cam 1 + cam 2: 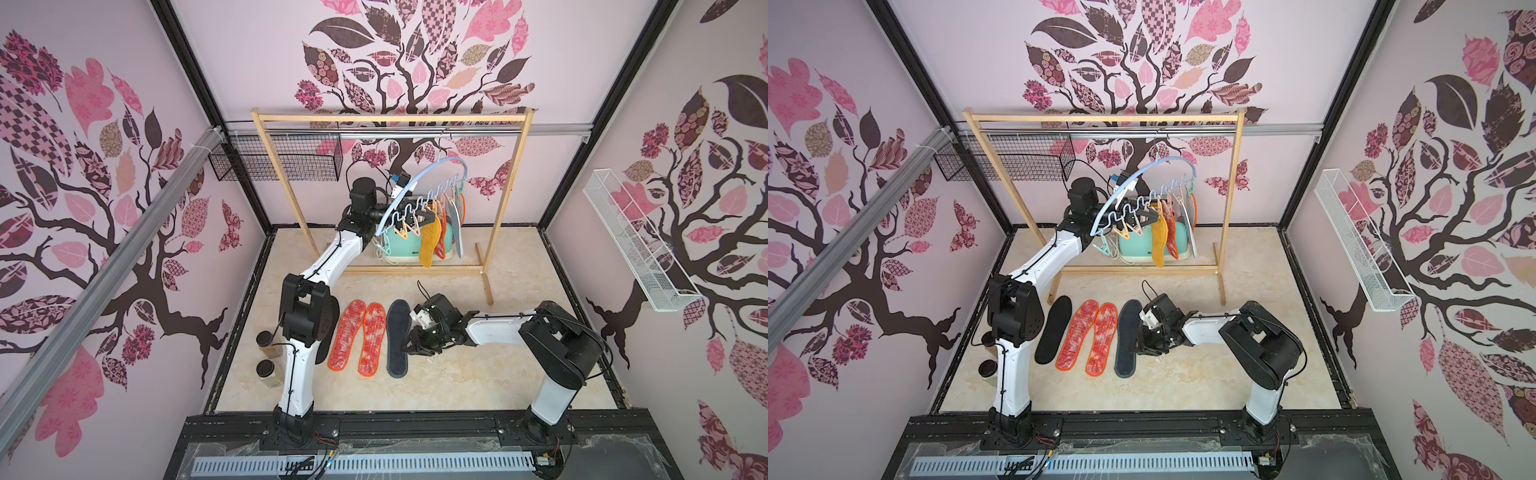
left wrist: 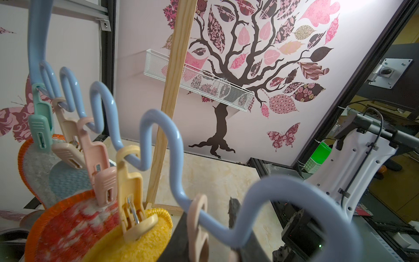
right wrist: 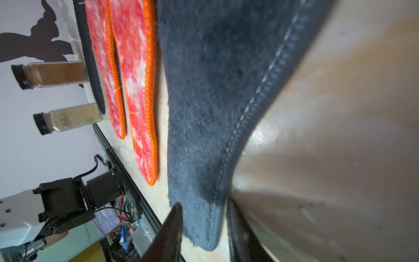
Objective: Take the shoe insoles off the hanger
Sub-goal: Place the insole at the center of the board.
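Right jaws straddle the dark grey insole (image 3: pixel 204 90).

Your left arm (image 1: pixel 297 386) and right arm (image 1: pixel 494 332): white shell links with small holes, chunky black joint housings, black cables tied along the shells, red wires at the bases. Both black: left gripper (image 1: pixel 428 217), right gripper (image 3: pixel 204 226).

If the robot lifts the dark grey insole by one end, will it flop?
Probably bends some: the dark grey insole looks thin and soft. Likely light, being a flat pad. Its fuzzy top, seen in the right wrist view, should grip rather than slip.
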Action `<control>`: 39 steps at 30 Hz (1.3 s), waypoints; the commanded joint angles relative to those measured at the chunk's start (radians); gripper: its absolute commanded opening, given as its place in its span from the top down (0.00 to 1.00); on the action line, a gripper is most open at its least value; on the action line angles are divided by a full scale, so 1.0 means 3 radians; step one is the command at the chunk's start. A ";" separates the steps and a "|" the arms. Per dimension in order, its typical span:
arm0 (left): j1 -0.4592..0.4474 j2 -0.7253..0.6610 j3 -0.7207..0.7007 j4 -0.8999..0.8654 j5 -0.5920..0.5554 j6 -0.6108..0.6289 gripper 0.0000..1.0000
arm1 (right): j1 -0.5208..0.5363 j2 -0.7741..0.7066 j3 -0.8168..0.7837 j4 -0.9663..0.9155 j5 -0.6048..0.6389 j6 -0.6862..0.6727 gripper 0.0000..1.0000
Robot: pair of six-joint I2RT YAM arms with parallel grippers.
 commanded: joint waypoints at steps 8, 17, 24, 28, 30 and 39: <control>0.0021 -0.0098 -0.0056 -0.0052 0.0034 0.0034 0.95 | 0.0011 0.0284 0.0261 0.0081 -0.0071 -0.0046 0.72; 0.0021 -0.0107 -0.0054 -0.0055 0.0033 0.0030 0.95 | 0.0008 -0.0008 0.0172 -0.0064 0.0070 -0.0175 0.72; 0.0021 -0.0121 -0.0075 -0.0053 0.0032 0.0043 0.95 | 0.0009 -0.0755 -0.0146 -0.0102 0.0621 -0.0694 0.69; 0.0025 -0.0130 -0.0076 -0.0059 0.0029 0.0039 0.95 | 0.0007 -0.1222 -0.0415 -0.0029 0.0904 -0.0995 0.68; 0.0026 -0.0133 -0.0081 -0.0065 0.0024 0.0049 0.95 | 0.0007 -0.1451 -0.0607 0.0068 0.1051 -0.1079 0.68; 0.0026 -0.0136 -0.0076 -0.0072 -0.0015 0.0055 0.94 | 0.0010 -0.2411 -0.1373 0.0188 0.1378 -0.1310 0.68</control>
